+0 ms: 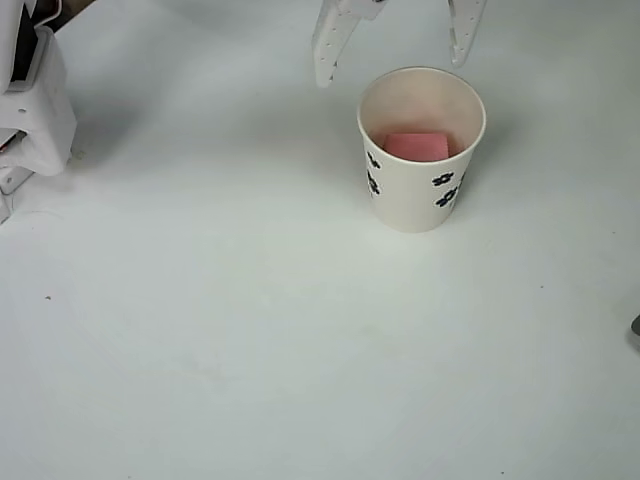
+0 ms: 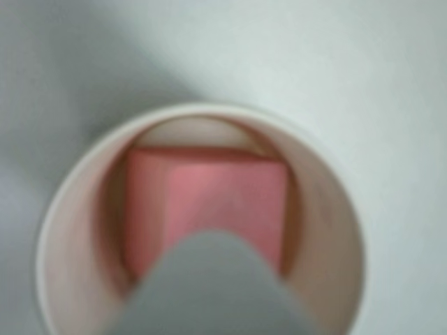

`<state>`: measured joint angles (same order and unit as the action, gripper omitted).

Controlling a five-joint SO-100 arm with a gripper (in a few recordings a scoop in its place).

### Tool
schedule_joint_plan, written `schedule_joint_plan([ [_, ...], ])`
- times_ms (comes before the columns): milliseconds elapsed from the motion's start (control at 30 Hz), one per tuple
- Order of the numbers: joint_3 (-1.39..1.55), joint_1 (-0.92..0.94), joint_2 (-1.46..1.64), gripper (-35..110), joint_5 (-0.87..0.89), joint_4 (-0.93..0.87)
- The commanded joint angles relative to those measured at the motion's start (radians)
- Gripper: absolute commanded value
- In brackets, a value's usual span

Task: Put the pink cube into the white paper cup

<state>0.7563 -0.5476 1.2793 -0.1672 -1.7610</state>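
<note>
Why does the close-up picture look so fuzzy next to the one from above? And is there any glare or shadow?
Wrist view: soft all over, the pink cube and white paper cup blurred, the grey finger nearest the lens blurriest. Overhead view: sharp, even light, no glare, a faint shadow beside the cup, the open claw cut off by the top edge.

Bkgd: plain white table [image 1: 250, 350], matte, fills overhead view edge to edge. Light soft, diffuse; faint shadows approx 9 to 12 o'clock. A few tiny dark specks on surface, e.g. at 9 o'clock. Wrist view: same white surface, blurred.
</note>
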Motion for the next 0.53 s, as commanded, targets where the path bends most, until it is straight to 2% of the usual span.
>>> schedule_joint_plan([
  [0,-0.086,-0.002,0.038,50,-0.021,-0.014],
  [500,-0.089,-0.008,0.029,50,-0.025,-0.014],
])
